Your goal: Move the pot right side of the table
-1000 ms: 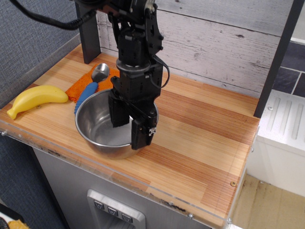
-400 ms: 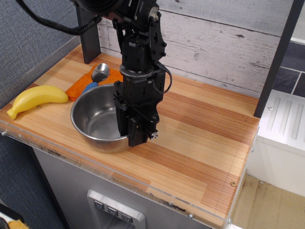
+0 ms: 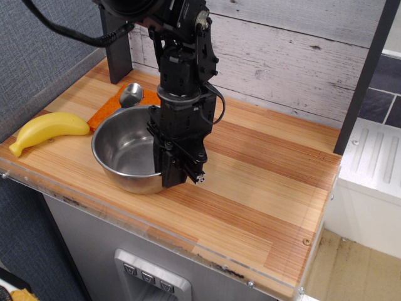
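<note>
Centrally, the black tool [image 3: 177,170] is seen pointing downward at the right rim of the pot [image 3: 125,157]. Its 2 fingers are drawn close together over that rim, 1 finger reaching down inside the bowl and the other lying against the outer wall, so the rim appears to be pinched between them; the exact contact is partly hidden by the tool's own body. The arm is carried up and back from the tool toward the top of the view, with a black cable looped at its side.

The pot is placed on the left half of the desk [image 3: 263,188], near the front edge, and its inside is shown as bare shiny metal. Whether its base rests flat on the wood or is slightly raised cannot be told.

Just behind the pot, the bowl of a metal spoon [image 3: 130,95] is seen lying on an orange cloth [image 3: 106,114]; the spoon's handle is hidden behind the pot's rim. Further left, near the front left corner, a yellow banana [image 3: 45,130] is laid on the wood, apart from the pot. A dark upright post [image 3: 116,50] is set at the back left corner, against a whitewashed plank wall [image 3: 301,56].
</note>
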`<state>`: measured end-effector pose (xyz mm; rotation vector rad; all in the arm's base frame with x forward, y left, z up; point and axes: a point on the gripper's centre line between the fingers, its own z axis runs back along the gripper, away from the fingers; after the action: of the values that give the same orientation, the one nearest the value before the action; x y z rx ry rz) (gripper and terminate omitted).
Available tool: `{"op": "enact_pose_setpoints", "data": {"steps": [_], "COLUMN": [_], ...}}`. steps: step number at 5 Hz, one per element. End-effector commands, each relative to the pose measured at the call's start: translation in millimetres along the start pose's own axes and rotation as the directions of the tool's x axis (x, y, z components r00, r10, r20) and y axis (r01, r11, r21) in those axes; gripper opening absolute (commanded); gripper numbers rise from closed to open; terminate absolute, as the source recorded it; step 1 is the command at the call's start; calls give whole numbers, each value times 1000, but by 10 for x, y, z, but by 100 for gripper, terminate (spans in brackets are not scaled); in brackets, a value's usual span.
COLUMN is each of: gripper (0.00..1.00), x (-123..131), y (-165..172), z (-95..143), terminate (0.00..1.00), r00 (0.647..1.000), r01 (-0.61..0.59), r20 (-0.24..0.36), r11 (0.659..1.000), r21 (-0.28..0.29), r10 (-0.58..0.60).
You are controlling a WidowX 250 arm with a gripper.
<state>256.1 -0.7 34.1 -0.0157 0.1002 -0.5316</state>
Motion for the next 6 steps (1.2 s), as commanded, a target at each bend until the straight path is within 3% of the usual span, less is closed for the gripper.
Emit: {"op": "enact_pose_setpoints", "data": {"steps": [1, 2, 3, 6], "gripper": [0, 0, 0, 0], "x": [135, 388, 596, 765], "y": [-14, -121, -224, -383], "z": [826, 895, 725, 331], "terminate": [0, 0, 0, 0], "r00": [977, 967, 957, 919], "r01": [39, 130, 231, 388], "r20": [208, 225, 204, 159], "r11": [999, 991, 968, 902], "r21": [23, -23, -101, -191], "r10": [-43, -121, -207, -361]}}
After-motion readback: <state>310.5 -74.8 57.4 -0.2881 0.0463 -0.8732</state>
